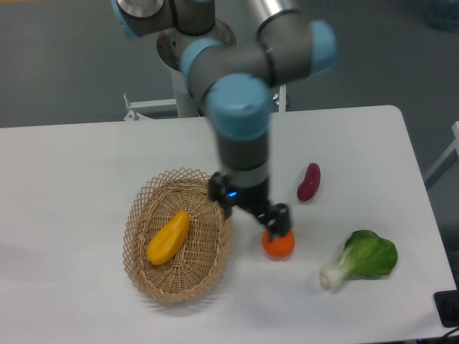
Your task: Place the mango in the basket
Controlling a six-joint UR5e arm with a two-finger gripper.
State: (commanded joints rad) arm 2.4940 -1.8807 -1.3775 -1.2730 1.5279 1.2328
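Pincer [251, 213] spread, empty; smooth yellow-orange oval mango [168, 238] lies in wicker basket [143, 276].

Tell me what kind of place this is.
Probably a robotics lab: a bare white table, an industrial arm on a pedestal, and staged items, a mango in a basket and an orange.

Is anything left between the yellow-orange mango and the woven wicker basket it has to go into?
Nothing visible. The yellow-orange mango already lies inside the tan woven wicker basket, and the claw is off to the basket's right, over the round orange fruit.
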